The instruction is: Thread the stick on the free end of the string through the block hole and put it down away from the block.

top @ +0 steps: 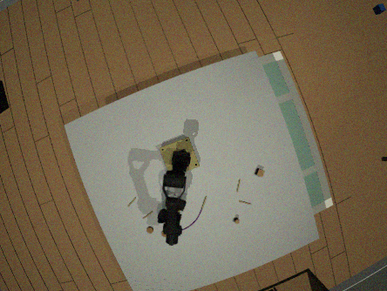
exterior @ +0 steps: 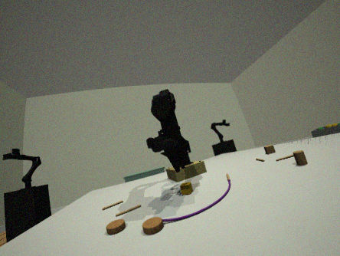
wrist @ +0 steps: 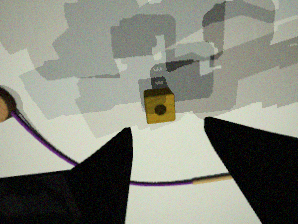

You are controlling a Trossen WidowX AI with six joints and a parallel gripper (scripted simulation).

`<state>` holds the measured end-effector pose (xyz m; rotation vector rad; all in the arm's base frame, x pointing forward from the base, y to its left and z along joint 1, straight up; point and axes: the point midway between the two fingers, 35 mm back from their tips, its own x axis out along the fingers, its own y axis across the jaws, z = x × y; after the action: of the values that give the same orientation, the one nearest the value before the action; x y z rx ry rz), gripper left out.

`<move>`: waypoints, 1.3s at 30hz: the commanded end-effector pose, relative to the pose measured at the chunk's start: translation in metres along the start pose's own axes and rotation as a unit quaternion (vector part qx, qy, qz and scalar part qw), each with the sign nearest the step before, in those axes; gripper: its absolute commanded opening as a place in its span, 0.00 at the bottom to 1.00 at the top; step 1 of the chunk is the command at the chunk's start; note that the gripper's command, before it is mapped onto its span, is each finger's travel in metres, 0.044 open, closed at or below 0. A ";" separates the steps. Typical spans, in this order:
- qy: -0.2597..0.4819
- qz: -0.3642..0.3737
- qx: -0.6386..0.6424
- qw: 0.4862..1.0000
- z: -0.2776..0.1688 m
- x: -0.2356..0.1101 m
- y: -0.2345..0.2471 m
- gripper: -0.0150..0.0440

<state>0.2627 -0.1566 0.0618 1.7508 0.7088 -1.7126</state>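
Note:
A small yellow wooden block (wrist: pixel 159 106) (exterior: pixel 186 188) with a round hole facing the wrist camera stands on the white table, in the arm's shadow. A purple string (wrist: pixel 50 147) (exterior: pixel 207 207) (top: pixel 196 218) curves from a round wooden button (wrist: pixel 4 105) (exterior: pixel 152 225) to a thin wooden stick (wrist: pixel 212 178) (exterior: pixel 228 176) (top: pixel 204 201). In the wrist view the stick lies on the table below the fingers, near the right one. My gripper (wrist: pixel 167 128) (exterior: pixel 178 166) hangs above the table a little short of the block. Its fingers stand partly apart with nothing between them.
A second wooden disc (exterior: pixel 116 226) (top: pixel 150 229) lies beside the button. Two loose sticks (exterior: pixel 112 205) (top: pixel 132 201) lie to the left. On the right are more sticks (top: pixel 238 185), a short cylinder (exterior: pixel 300 157) and a brown cube (exterior: pixel 269 149) (top: pixel 260 172). The arm stands on a yellow plate (exterior: pixel 197 169).

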 end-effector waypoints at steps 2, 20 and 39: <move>0.003 -0.001 0.003 1.000 -0.001 0.000 0.000 0.66; 0.003 -0.001 0.003 1.000 -0.001 0.019 0.001 0.66; 0.003 -0.001 0.003 1.000 -0.001 0.050 0.000 0.66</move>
<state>0.2665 -0.1588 0.0197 1.7529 0.7046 -1.7093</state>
